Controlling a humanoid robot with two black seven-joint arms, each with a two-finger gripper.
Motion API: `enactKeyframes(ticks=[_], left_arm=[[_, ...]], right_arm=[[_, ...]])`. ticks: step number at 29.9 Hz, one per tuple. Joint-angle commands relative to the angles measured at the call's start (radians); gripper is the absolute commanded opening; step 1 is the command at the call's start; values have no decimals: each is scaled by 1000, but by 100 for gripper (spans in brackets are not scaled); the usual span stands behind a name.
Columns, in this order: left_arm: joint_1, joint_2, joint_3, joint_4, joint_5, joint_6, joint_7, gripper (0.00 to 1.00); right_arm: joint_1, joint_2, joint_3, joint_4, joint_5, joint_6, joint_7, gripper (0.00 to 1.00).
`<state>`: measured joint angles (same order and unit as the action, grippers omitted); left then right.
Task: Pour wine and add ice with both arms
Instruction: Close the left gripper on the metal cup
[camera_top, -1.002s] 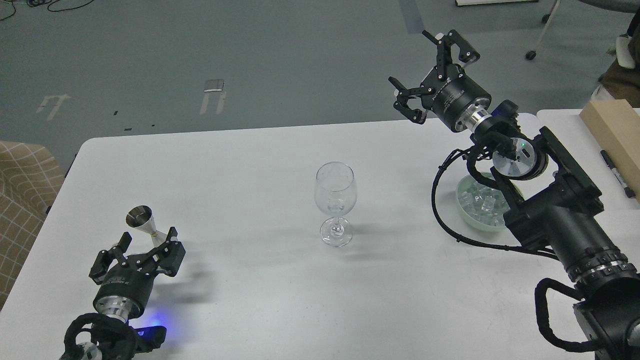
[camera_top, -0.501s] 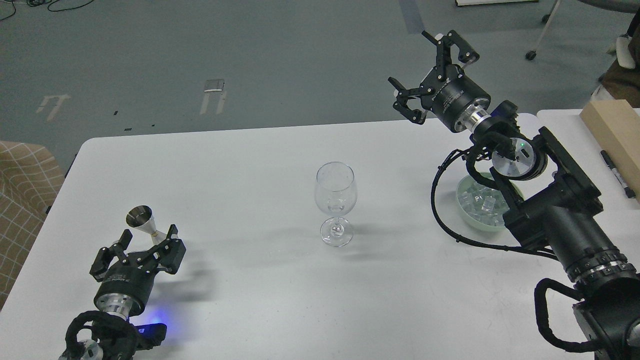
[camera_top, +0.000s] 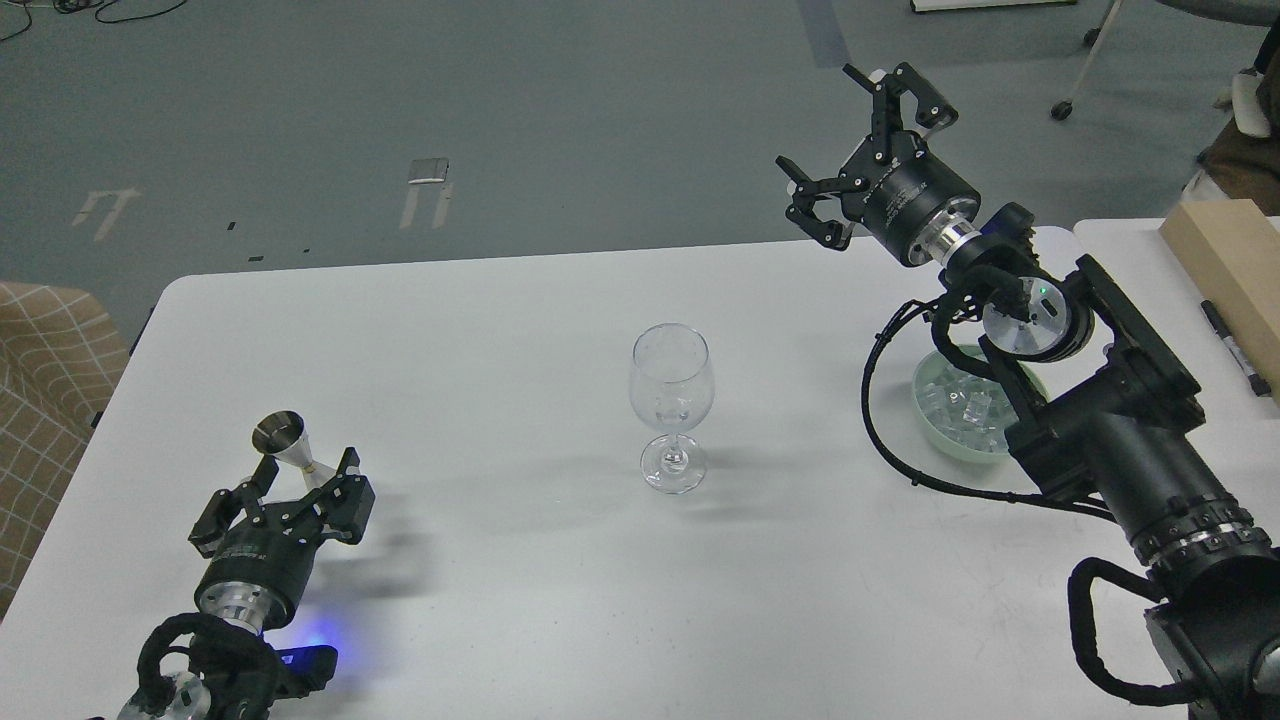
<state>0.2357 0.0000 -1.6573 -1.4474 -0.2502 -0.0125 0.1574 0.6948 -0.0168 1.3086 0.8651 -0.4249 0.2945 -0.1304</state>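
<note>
An empty clear wine glass (camera_top: 671, 402) stands upright in the middle of the white table (camera_top: 500, 300). A small steel jigger (camera_top: 285, 447) stands at the front left. My left gripper (camera_top: 285, 492) is open, its fingers spread just in front of the jigger, not touching it. A pale green bowl (camera_top: 940, 432) of clear ice cubes (camera_top: 960, 405) sits at the right, partly hidden by my right arm. My right gripper (camera_top: 860, 140) is open and empty, raised above the table's far right edge, away from the bowl.
A tan cardboard box (camera_top: 1225, 255) and a black marker (camera_top: 1235, 345) lie on a second table at the far right. A checked chair (camera_top: 45, 400) stands at the left. The table's far edge borders grey floor.
My left gripper has crept forward and slightly right, closer to the jigger. My right gripper has barely shifted. The glass, jigger and bowl have not moved.
</note>
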Motion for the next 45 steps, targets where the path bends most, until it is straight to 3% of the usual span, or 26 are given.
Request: enactKeyframes(ticks=[1, 6, 45], left_arm=[[-6, 0, -4, 2, -1, 3, 1, 82], [-12, 0, -7, 5, -3, 2, 1, 75], [-33, 0, -16, 44, -6, -11, 1, 47]], right_arm=[[-1, 0, 0, 0, 0, 0, 0, 100], [-1, 0, 0, 0, 0, 0, 0, 100], [-3, 14, 0, 2, 0, -9, 0, 100]])
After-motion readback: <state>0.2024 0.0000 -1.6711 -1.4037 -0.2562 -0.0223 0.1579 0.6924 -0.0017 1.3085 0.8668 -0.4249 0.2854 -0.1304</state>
